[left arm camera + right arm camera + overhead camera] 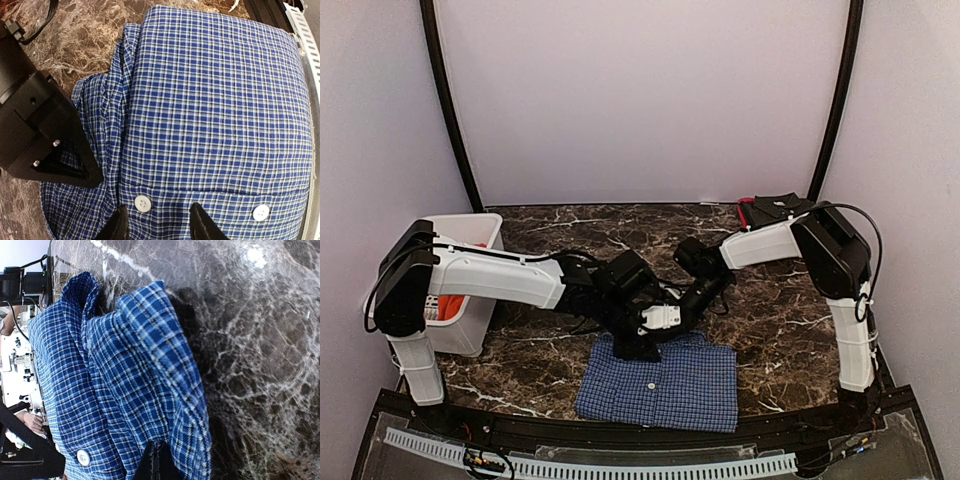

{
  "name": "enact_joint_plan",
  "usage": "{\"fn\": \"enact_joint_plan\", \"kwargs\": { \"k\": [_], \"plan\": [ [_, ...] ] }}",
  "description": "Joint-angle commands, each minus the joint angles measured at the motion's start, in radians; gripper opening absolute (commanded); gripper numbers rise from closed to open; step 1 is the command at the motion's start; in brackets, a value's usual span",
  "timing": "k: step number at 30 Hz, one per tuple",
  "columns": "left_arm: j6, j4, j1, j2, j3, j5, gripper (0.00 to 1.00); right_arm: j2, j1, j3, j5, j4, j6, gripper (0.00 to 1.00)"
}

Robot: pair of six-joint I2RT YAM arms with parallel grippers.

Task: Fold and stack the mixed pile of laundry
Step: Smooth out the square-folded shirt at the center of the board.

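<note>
The blue-and-white checked shirt (660, 385) lies folded near the table's front edge, buttons up. My left gripper (159, 222) hovers open over its button placket, one white button (142, 203) beside the left fingertip, nothing between the jaws. My right gripper (159, 460) is shut, its tips pinching a raised fold of the checked shirt (150, 365) at the far edge. In the top view both grippers meet over that far edge (655, 325). An orange-red shirt (448, 305) lies in the basket.
A white slotted basket (470, 290) stands at the left of the marble table (780, 320). A black and red object (775, 208) sits at the back right. A white slotted rail (590, 462) runs along the near edge.
</note>
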Motion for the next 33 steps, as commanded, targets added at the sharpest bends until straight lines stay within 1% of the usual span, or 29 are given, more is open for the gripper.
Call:
{"fn": "enact_joint_plan", "kwargs": {
  "k": [1,4,11,13,15,16,17,18,19,20,21,28,33],
  "plan": [
    [0.007,-0.066,0.011,0.007,0.011,0.009,0.43,0.017,0.009,0.005,0.046,-0.014,-0.012,0.00],
    [0.004,-0.072,0.012,0.036,0.015,0.031,0.48,0.019,0.009,0.008,0.056,-0.016,-0.012,0.00],
    [-0.002,-0.065,0.022,0.111,0.026,0.043,0.49,0.017,0.009,0.005,0.059,-0.014,-0.010,0.00],
    [-0.003,-0.071,0.021,0.116,0.034,0.052,0.43,0.019,0.009,0.005,0.061,-0.013,-0.010,0.00],
    [-0.001,-0.084,0.021,0.110,0.042,0.058,0.28,0.021,0.009,0.003,0.062,-0.012,-0.010,0.00],
    [-0.001,-0.091,0.021,0.104,0.043,0.062,0.23,0.021,0.008,0.002,0.064,-0.012,-0.010,0.00],
    [0.001,-0.093,0.020,0.087,0.042,0.062,0.16,0.022,0.009,0.002,0.064,-0.012,-0.011,0.00],
    [0.002,-0.096,0.019,0.063,0.038,0.058,0.12,0.025,0.009,0.001,0.065,-0.011,-0.012,0.00],
    [0.005,-0.098,0.019,0.051,0.035,0.054,0.04,0.025,0.009,0.000,0.067,-0.012,-0.012,0.00],
    [0.007,-0.101,0.019,0.024,0.032,0.044,0.02,0.026,0.009,-0.001,0.067,-0.011,-0.012,0.00],
    [0.009,-0.104,0.019,0.012,0.030,0.036,0.00,0.027,0.009,-0.003,0.068,-0.010,-0.012,0.00],
    [0.017,-0.098,0.019,-0.088,0.034,-0.021,0.00,0.027,0.009,-0.013,0.063,-0.001,-0.010,0.00],
    [0.042,-0.057,0.021,-0.122,0.019,-0.120,0.00,0.024,0.009,-0.020,0.059,0.000,-0.012,0.00]
  ]
}}
